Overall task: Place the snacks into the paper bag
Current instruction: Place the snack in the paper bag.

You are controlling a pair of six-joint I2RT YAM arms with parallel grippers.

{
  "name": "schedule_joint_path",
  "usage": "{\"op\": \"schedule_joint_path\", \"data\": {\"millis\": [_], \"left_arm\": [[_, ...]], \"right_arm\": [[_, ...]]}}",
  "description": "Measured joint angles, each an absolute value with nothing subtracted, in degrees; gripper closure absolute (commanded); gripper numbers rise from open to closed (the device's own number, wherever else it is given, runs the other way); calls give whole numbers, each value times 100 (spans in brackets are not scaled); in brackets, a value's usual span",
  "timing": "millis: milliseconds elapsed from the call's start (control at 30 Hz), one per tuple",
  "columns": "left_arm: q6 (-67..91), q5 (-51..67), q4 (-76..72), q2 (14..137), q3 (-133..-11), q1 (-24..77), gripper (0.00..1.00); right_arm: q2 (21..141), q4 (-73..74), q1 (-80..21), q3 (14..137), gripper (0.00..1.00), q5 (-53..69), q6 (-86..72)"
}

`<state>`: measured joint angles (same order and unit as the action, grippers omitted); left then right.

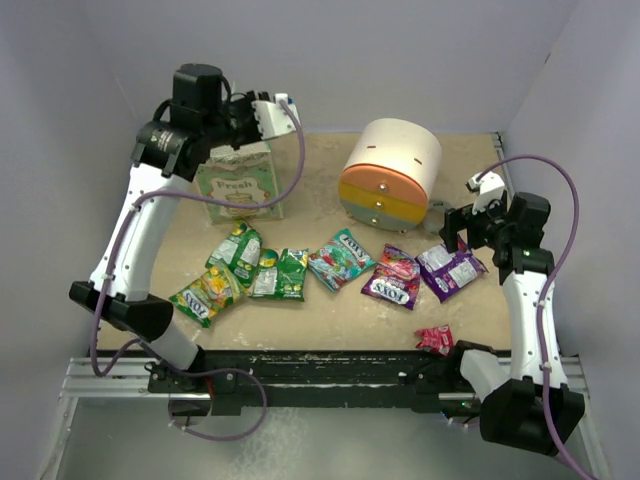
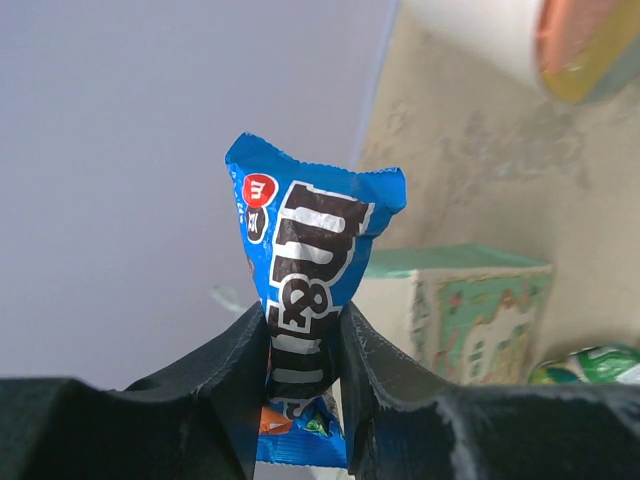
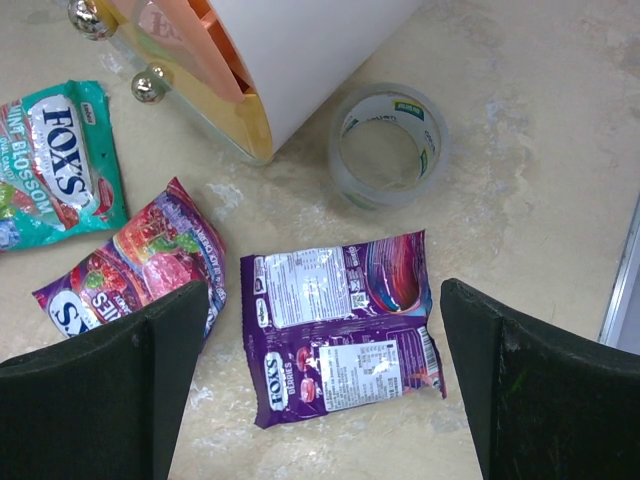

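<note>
The table (image 1: pixel 320 215) runs out of my top view at the near rail. The round white, orange and yellow drawer unit (image 1: pixel 392 170) sits back right. My right wrist camera shows only its lower corner and two knobs.

The paper bag (image 1: pixel 238 185) stands back left with "Fresh" readable on its front, and its mouth is hidden under the left wrist. The left gripper (image 2: pixel 303 330) pinches a blue packet (image 2: pixel 315 245) lettered "m&m", held up near the bag. From above I can't tell whether any of the packet shows.

The right gripper (image 3: pixel 320 300) is spread wide over a purple packet (image 3: pixel 340 325) lying back side up, small "FOX'S" legible — the fingers do not touch the table. Beside it lie a purple-red packet (image 3: pixel 130 270), half behind my finger, and a teal packet (image 3: pixel 60 165) reading "FOX'S". A cluster of green packets (image 1: pixel 237 252) overlaps further left.

A clear tape roll (image 3: pixel 388 145) lies by the drawers. A little red packet (image 1: pixel 435 340) sits at the near edge — its print is too small to read.
</note>
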<state>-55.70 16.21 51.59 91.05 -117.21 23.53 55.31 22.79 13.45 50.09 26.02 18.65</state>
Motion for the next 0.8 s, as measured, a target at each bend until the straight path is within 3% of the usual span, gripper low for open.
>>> {"op": "schedule_joint_path", "data": {"millis": [500, 800], "left_arm": [[-5990, 2117, 5223, 10447, -12665, 480, 65], [-6340, 2685, 5752, 10888, -12984, 106, 65]], "right_arm": [[5531, 2279, 1345, 5009, 0, 2604, 1865], [5531, 2279, 1345, 5009, 0, 2604, 1868]]}}
